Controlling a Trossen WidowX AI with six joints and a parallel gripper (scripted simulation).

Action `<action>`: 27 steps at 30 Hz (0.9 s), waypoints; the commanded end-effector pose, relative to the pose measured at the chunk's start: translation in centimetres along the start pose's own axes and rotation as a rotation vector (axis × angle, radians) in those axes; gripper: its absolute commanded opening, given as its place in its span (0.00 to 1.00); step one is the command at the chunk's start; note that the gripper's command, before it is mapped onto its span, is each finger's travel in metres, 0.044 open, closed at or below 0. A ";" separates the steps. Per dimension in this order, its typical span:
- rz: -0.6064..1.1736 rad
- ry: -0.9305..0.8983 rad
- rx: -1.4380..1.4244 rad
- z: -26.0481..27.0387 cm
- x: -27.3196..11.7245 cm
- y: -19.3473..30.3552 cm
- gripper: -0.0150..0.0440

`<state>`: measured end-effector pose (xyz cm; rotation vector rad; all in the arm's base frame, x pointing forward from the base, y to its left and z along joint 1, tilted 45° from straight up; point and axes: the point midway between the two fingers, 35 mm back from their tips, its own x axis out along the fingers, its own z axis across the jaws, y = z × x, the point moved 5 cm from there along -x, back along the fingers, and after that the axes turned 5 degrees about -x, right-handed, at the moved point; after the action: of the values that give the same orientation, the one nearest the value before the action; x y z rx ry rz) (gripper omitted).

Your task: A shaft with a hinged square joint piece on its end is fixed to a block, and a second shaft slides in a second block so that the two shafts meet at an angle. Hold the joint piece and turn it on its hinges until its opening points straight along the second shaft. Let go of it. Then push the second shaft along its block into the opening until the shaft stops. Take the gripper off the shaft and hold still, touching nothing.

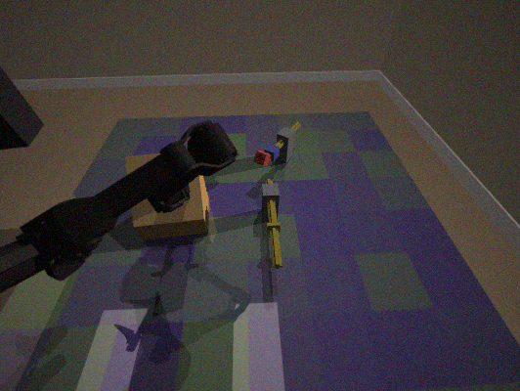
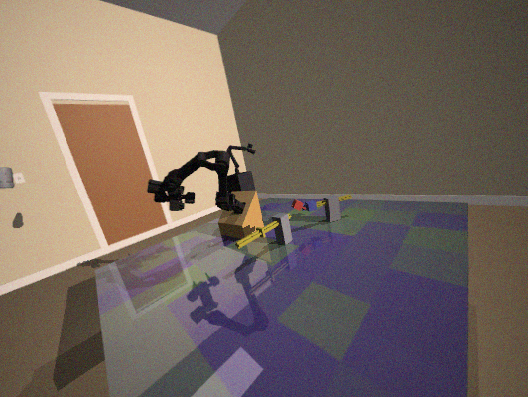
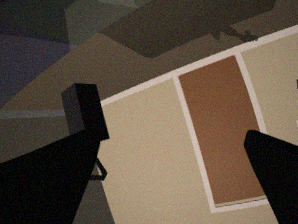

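Jaws (image 2: 191,198), wide open and empty, beyond the worktop's (image 1: 352,288) (image 2: 367,308) left edge; red joint piece (image 1: 262,157) (image 2: 298,204) towards its far edge. Grip squarely; turn gently about the hinges.

Beige wall lit warm, brown door (image 2: 111,174) (image 3: 220,130) in white frame (image 2: 74,169) (image 3: 192,145). Adjoining wall (image 2: 387,99) (image 1: 244,34) dull grey-brown, dim. White baseboard (image 1: 195,78) (image 2: 496,200) along wall foot. Brown floor (image 1: 73,105) (image 2: 501,298) around patchwork surface (image 1: 376,342) (image 2: 397,318), purple and green squares, glossy, door reflected in it. Grey cylinder fixture (image 2: 6,177) on beige wall, shadow below. Images grainy.
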<state>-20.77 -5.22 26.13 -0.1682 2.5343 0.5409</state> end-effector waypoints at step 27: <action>-0.540 -0.156 0.012 -1.6 -1.7 -9.7 1.00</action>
<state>-19.01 -12.63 25.33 -0.7037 2.2654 0.3334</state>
